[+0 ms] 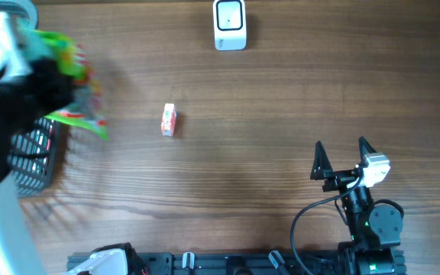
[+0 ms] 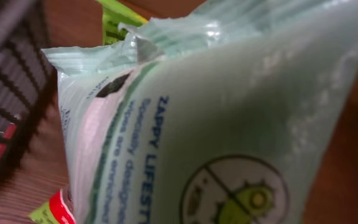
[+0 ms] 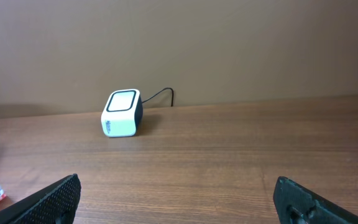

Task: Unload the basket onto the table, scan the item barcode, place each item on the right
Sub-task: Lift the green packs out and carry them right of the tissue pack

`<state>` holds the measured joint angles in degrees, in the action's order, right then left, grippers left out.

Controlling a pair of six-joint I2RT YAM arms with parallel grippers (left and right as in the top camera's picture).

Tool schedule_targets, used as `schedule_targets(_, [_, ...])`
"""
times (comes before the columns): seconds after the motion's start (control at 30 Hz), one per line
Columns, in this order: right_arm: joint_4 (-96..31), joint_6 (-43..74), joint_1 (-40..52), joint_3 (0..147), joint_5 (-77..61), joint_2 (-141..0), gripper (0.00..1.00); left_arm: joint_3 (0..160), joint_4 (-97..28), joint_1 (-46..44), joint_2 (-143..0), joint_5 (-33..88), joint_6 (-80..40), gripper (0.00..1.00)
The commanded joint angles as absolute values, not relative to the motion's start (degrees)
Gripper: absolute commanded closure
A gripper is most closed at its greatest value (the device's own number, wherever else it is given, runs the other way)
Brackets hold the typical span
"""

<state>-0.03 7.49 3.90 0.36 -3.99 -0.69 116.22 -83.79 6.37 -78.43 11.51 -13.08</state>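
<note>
Overhead: the wipes packet (image 1: 81, 80) is gripped by the left end effector (image 1: 56, 88), blurred, beside the basket (image 1: 37, 160) at the left of the desk (image 1: 281, 92); the scanner (image 1: 230, 24) is seen well apart.
Left wrist: the view is filled by the wipes packet.
Right wrist: the right end effector (image 3: 176, 194) is spread wide, empty, facing the scanner.

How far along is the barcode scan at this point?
Done: a green packet is raised by the basket, seemingly gripped by the left arm. In hand: carrying it, blurred with motion. Left: presenting its barcode to the scanner, far off across the table. The right gripper stands open, idle.
</note>
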Motion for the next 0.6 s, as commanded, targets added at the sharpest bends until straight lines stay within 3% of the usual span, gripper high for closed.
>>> schedule_targets(0.0, [0.12,7.53,3.62,0.30,-3.42,-0.43,0.00,104.33,-81.65,-2.33,-78.83,5.89,-15.92,0.96])
schedule_targets(0.13, [0.12,7.53,3.62,0.30,-3.42,-0.43,0.00,86.43,-72.40,-6.07,-78.83,2.46,-19.84,0.96])
schedule_targets(0.27, [0.12,7.53,3.62,0.30,-3.42,-0.43,0.00,72.18,-60.75,-7.03,-78.83,7.64,-26.15,0.96])
schedule_targets(0.57, [0.12,7.53,3.62,0.30,-3.42,-0.43,0.00,66.22,-52.21,-8.14,-78.81,2.26,-27.44,0.96])
